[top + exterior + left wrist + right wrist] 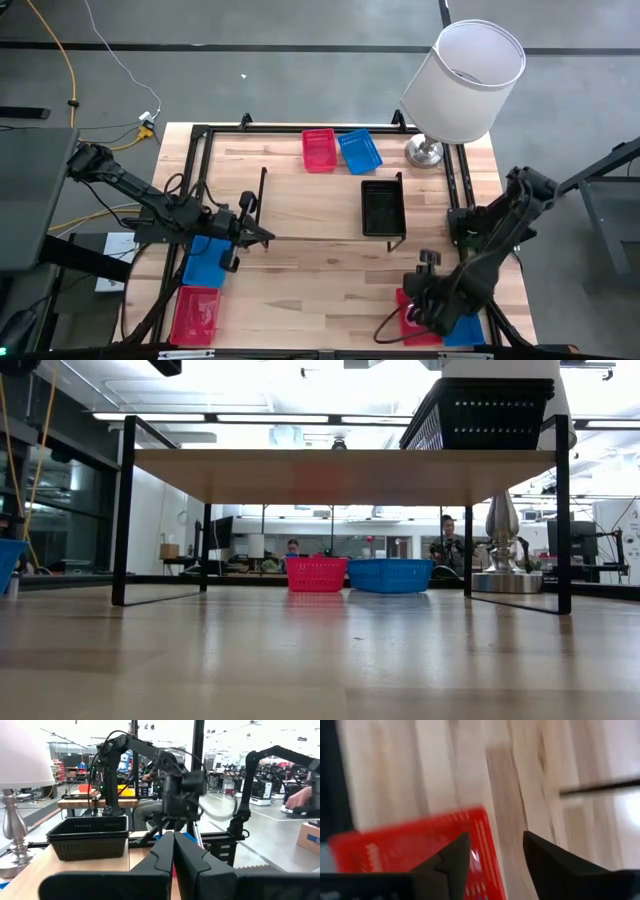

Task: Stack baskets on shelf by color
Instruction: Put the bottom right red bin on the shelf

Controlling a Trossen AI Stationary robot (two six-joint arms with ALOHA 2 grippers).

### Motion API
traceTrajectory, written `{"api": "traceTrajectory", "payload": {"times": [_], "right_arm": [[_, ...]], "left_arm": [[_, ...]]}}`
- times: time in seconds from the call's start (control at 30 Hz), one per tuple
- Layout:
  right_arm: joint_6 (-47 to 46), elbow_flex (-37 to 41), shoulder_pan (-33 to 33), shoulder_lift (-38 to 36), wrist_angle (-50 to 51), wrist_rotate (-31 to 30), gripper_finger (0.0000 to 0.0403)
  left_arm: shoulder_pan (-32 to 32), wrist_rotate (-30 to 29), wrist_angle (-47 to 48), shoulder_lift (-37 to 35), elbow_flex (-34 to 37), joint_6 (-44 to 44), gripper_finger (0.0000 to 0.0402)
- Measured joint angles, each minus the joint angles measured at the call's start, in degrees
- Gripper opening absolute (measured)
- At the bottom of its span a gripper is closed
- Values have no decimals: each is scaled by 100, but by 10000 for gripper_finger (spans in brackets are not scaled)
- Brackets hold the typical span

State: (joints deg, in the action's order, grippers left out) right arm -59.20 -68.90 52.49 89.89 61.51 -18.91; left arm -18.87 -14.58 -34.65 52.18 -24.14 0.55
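Wood table (300,270); lamp (462,85) at corner

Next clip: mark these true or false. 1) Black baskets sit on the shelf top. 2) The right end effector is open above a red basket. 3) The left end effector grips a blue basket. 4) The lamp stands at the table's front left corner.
1) True: the black baskets rest on the shelf.
2) True: the right end effector is open over a red basket.
3) False: the left end effector is shut and empty.
4) False: the lamp stands at the far right corner.
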Motion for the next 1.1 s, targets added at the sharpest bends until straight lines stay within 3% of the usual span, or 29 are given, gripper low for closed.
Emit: {"api": "traceTrajectory", "payload": {"times": [0.3, 1.1], "right_arm": [[72, 2, -2, 771, 146, 762, 177], [570, 159, -408, 1283, 62, 1110, 174]], "left_arm": [[-69, 1, 11, 1, 0, -38, 0], [-160, 3, 103, 5, -7, -38, 0]]}}
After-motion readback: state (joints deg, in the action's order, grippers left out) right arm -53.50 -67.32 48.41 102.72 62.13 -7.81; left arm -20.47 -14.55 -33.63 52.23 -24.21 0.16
